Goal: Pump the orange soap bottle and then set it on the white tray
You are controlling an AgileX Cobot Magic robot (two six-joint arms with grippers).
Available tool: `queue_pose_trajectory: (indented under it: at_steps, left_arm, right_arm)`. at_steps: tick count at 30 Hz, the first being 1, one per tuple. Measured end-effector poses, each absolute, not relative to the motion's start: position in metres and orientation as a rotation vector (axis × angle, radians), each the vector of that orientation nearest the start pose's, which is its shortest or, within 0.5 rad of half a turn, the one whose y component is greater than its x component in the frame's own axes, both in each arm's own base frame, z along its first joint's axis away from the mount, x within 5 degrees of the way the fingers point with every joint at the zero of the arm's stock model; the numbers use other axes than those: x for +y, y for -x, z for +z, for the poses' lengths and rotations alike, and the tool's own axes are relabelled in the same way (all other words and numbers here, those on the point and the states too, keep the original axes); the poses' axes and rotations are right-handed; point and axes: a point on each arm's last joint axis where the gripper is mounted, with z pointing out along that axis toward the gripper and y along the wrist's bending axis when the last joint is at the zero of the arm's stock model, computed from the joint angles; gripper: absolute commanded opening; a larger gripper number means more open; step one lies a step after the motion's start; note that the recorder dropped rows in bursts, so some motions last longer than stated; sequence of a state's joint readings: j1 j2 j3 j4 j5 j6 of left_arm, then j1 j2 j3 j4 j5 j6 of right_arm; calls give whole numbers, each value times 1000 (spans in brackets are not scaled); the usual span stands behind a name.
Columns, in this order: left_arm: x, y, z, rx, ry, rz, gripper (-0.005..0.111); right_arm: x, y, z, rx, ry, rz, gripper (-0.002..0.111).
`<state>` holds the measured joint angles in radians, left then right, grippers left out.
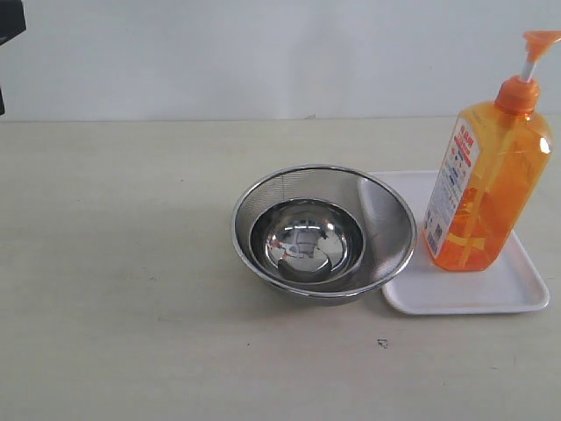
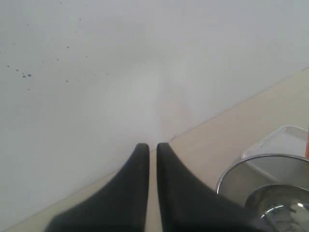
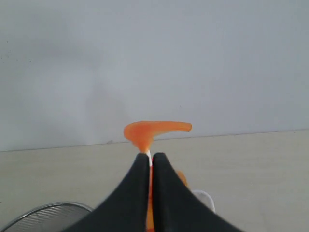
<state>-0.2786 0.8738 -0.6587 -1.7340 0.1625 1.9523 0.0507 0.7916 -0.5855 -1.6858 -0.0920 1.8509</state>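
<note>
The orange soap bottle (image 1: 482,193) stands upright on the white tray (image 1: 465,298) at the right, its pump head (image 1: 539,39) raised on a white stem. No gripper appears in the exterior view. In the right wrist view my right gripper (image 3: 150,155) is shut with nothing in it. The bottle's pump head (image 3: 154,130) shows beyond its fingertips, and a strip of orange shows through the slit between them. My left gripper (image 2: 152,145) is shut and empty, well away from the bottle, and a corner of the tray (image 2: 289,137) shows past it.
A round steel mesh bowl (image 1: 386,219) holding a smaller shiny steel bowl (image 1: 307,241) sits mid-table, its rim overlapping the tray's left edge. The mesh bowl's rim (image 2: 241,166) shows in the left wrist view. A dark arm part (image 1: 10,22) is at the top left corner.
</note>
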Motion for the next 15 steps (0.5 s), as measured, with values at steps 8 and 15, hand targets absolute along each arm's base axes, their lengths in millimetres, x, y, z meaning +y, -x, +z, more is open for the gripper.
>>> queue_pose_trajectory:
  at_steps: [8,15]
  left_arm:
    - [-66,-178,345,1589,-526,-181,5]
    - [-66,-178,345,1589,-526,-181,5]
  right_arm:
    - [20,-169,331,1711,-38,299,0]
    - [20,-169,332,1698,-21,291,0]
